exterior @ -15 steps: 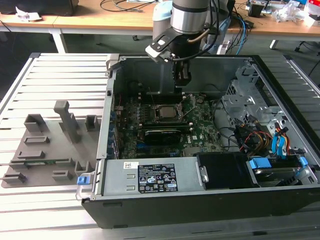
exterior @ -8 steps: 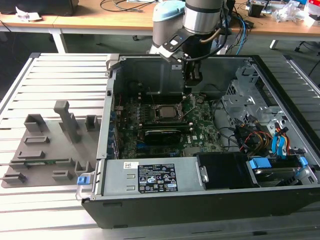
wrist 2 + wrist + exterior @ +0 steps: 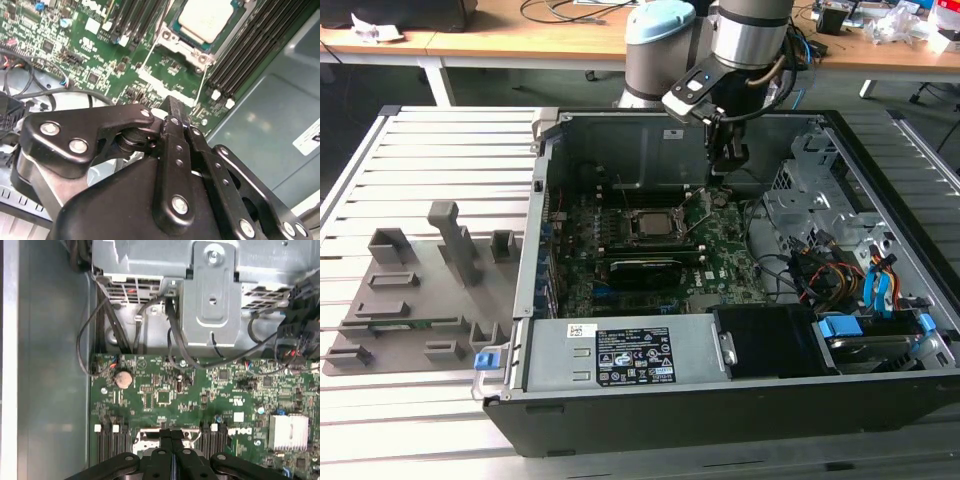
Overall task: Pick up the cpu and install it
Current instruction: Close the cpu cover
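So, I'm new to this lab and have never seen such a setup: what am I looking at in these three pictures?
A robot arm reaches into an open desktop computer case lying on a slatted metal table. The exterior view looks on from off the arm. Both wrist views come from cameras riding on the arm, looking past its end effector at the green motherboard. The end effector is shut and holds nothing. The cpu, a pale silver square, lies in the motherboard's socket, apart from the end effector. On the exterior view's left, a grey plastic tray lies on the table beside the case.
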`<state>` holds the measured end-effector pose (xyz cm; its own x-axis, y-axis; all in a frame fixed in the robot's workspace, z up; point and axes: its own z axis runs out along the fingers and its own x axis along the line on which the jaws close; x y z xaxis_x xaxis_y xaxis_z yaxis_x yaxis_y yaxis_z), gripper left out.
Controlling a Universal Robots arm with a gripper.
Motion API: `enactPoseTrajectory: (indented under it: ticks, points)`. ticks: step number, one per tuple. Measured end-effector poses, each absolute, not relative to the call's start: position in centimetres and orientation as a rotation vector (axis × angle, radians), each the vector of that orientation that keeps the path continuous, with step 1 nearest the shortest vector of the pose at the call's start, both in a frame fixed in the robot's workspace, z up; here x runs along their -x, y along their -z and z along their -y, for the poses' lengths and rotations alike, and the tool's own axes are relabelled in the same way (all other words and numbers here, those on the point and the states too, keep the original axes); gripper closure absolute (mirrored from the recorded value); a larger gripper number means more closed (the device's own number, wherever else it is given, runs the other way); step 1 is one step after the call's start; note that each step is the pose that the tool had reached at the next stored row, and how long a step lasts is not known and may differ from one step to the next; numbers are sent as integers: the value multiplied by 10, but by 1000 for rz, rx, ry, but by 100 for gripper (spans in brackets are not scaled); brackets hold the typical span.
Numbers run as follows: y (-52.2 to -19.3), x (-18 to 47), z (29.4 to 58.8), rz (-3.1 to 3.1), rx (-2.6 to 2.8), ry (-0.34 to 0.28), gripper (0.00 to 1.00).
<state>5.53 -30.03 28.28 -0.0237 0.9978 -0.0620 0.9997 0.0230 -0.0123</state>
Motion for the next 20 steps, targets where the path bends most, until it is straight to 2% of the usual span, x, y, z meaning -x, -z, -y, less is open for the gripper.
enactPoseTrajectory:
  ticks: [10,20]
  points:
    - [-282,-76,300,-2221,-2169,82,89]
    - [-259,-76,300,-2220,-2169,83,89]
